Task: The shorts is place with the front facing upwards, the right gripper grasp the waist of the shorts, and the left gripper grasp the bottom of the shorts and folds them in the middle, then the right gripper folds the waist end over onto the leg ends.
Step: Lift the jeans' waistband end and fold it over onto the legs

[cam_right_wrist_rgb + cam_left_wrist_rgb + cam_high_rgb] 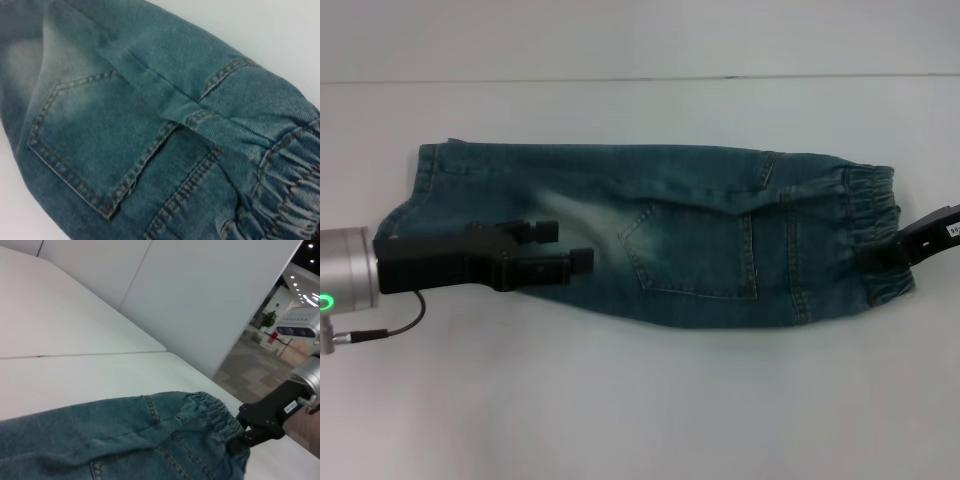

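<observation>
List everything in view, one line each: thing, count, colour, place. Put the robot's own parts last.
shorts: one, blue denim, folded lengthwise, lying across the table with the back pocket up and the elastic waist toward the robot's right.
table: one, white, under the shorts.
wall: one, white, behind the table.
left gripper: one, black, open, over the leg end of the shorts.
right gripper: one, black, at the waist edge of the shorts.
</observation>
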Available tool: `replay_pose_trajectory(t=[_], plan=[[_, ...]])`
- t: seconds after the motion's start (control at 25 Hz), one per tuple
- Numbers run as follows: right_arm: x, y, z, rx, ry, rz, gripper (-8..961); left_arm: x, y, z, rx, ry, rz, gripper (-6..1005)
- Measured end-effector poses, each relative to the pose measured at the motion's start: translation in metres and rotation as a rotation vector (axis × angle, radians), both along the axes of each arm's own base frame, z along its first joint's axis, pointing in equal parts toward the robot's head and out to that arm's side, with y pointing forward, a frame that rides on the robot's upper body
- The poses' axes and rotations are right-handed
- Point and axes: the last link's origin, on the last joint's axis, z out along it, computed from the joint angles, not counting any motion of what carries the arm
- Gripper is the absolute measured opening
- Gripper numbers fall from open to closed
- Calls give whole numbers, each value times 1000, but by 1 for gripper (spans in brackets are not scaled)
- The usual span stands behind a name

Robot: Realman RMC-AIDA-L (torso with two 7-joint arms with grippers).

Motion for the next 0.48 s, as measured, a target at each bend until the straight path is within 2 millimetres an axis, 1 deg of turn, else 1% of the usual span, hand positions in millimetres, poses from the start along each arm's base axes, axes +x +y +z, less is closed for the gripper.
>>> replay_pose_trajectory(t=[0.24,0.4,0.48], plan=[[-7,-2,7,-13,62,10,110,5,9,-5,55,-5,8,900],[-18,-4,23,-20,151,42,109,14,16,-13,99,-17,-21,888],[-23,-4,32,-13,181,59,108,19,23,-18,133,-26,-34,876]])
